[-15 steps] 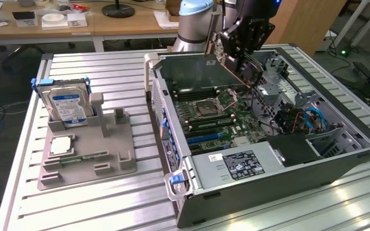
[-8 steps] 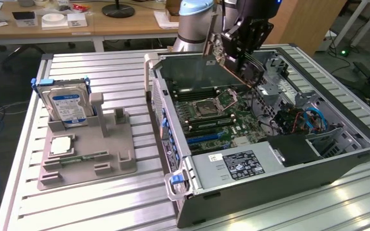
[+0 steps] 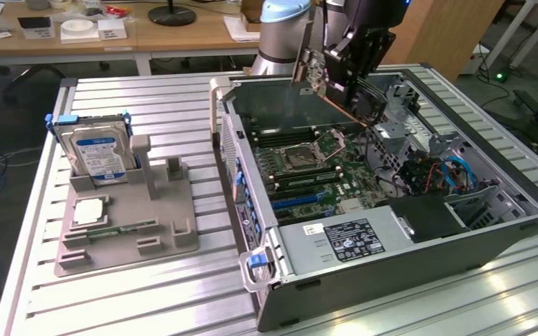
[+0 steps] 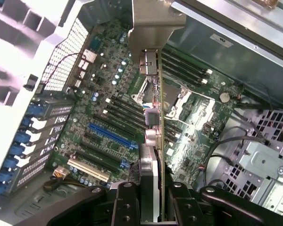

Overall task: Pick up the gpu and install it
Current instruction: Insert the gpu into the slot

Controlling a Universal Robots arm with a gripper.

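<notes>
A slatted metal table (image 3: 157,294) carries an open computer case (image 3: 409,273), lying on its side with its interior facing up. The robot arm (image 3: 283,28) reaches over the case's far edge. On the exterior view's left, well apart from the case, sits a grey holder (image 3: 129,238).

Inside the case lies the green motherboard (image 3: 344,175), with an open processor socket (image 3: 330,145) near its middle and a labelled power supply (image 3: 344,238) at the near end.

The gpu (image 3: 358,101) hangs tilted in the air above the far part of the motherboard, over the socket area, and appears clear of the board (its lower corner is hard to judge from this angle). The gripper (image 3: 349,73) has it from above. In the wrist view the card (image 4: 153,117) shows edge-on, its metal bracket (image 4: 155,28) at the far end, and the gripper (image 4: 151,200) has one dark finger (image 4: 125,202) on each face: the jaws are pinching the card. A long blue slot (image 4: 108,134) lies on the board beside the card's line.

On the holder, a hard drive (image 3: 99,157) with a blue-white label stands upright, and a narrow green memory stick (image 3: 120,229) lies flat.
</notes>
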